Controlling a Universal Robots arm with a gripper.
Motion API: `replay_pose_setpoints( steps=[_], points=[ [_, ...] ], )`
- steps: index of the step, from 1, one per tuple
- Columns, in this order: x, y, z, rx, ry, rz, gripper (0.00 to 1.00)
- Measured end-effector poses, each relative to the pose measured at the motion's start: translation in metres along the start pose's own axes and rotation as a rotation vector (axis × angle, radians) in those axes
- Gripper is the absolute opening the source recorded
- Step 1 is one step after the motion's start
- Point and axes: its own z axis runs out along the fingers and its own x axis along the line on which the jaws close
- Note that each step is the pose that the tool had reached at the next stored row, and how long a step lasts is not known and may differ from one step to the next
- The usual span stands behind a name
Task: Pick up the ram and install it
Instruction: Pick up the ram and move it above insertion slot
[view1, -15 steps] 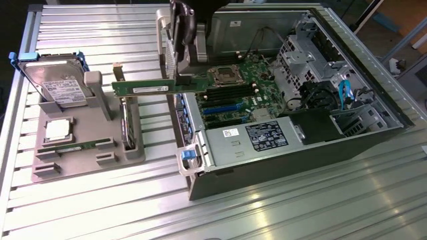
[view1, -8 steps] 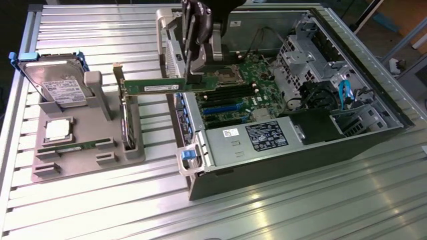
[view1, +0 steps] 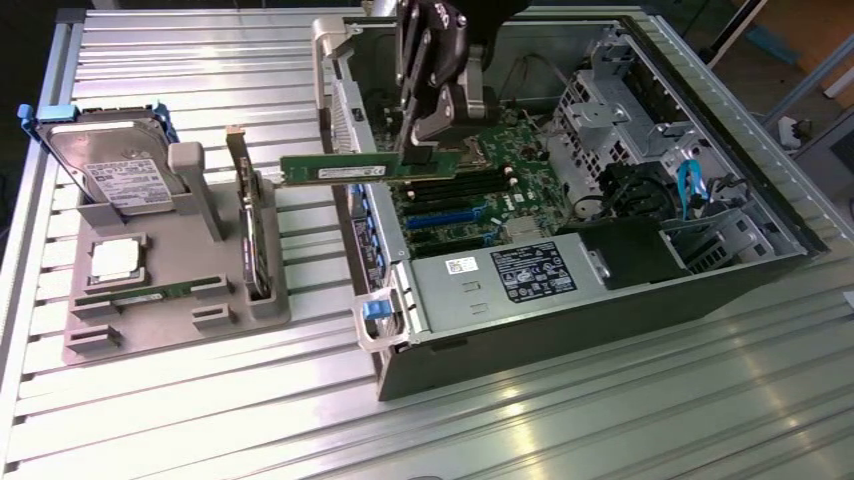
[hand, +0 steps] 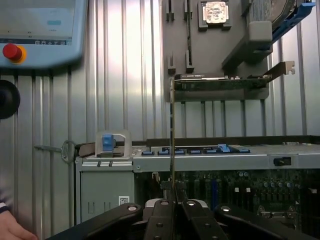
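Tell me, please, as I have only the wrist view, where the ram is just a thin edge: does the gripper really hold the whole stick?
Observer: Yes. In the exterior view the gripper is shut on one end of the ram, and its green face with a white label shows along its full length.
Operator: What lies under it?
Observer: Long black slots on the motherboard sit just beneath the gripped end.
Operator: Is there another stick?
Observer: Yes, a second green stick sits in the grey tray, next to the silver processor.
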Motion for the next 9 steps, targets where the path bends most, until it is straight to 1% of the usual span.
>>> replay_pose_setpoints(
  steps=[9],
  points=[
    [-0.001, -0.0227, -0.0020, -0.0111, 0.0003, -0.001, 0.12]
  ],
)
